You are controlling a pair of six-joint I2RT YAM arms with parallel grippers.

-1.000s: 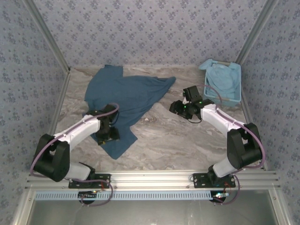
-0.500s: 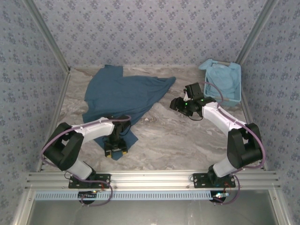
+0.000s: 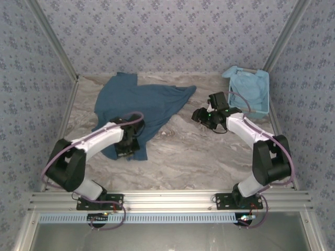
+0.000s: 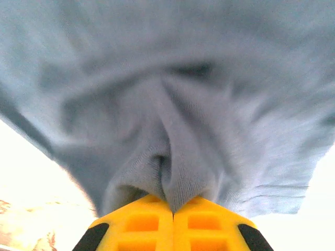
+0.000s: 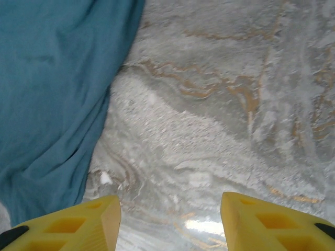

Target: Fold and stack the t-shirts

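The left gripper (image 4: 172,206) is pinched tight on the near edge of the dark t-shirt (image 3: 141,102) at 10 o'clock, probably to fold it over. The right gripper (image 5: 170,209) hangs at 2 o'clock, jaws apart

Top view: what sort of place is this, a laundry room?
Likely a robot test booth, not a home: left arm and right arm bolted to an aluminium rail, a marble-look table boxed in by wallpapered panels, a dark t-shirt and a basket.
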